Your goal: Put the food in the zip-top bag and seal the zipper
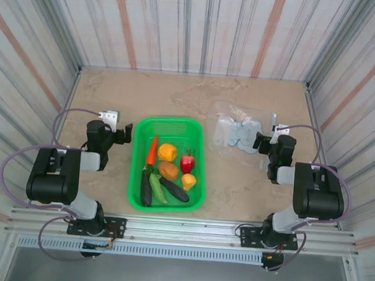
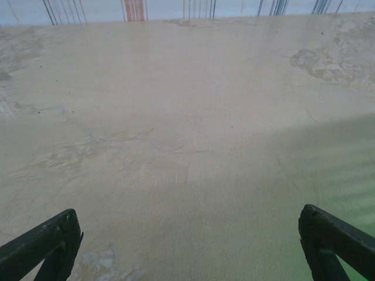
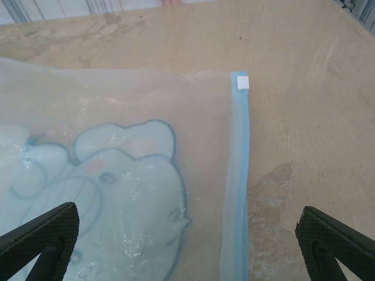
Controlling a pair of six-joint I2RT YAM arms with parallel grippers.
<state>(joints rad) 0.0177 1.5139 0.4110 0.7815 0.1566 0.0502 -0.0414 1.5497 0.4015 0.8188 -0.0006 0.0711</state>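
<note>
Green mesh basket (image 1: 173,120) sat on the table between the two arms, holding all the food: an orange carrot (image 1: 152,149) along its left side, an orange round fruit (image 1: 167,152) beside that, a red strawberry (image 1: 187,162) to the right, a second orange piece (image 1: 168,170) and a small yellow fruit (image 1: 188,181) below them, then a green cucumber (image 1: 158,188) lying between two dark long pieces (image 1: 146,188) at the near end. Zip-top bag (image 1: 238,126) lay flat on the table right of the basket and apart from it, just in front of the right gripper (image 1: 259,141). Seen from the right wrist, the bag (image 3: 117,175) carried a cartoon animal drawn in blue outline with pink cheeks; the light-blue zipper (image 3: 240,175) ran down its right edge, a small white slider (image 3: 243,82) at the far end. Right gripper (image 3: 187,234) stood wide open, nothing between the fingers. Left gripper (image 1: 125,134) sat just left of the basket; its wrist view showed the left gripper (image 2: 187,234) equally wide over bare tabletop, a green tint at the right.
</note>
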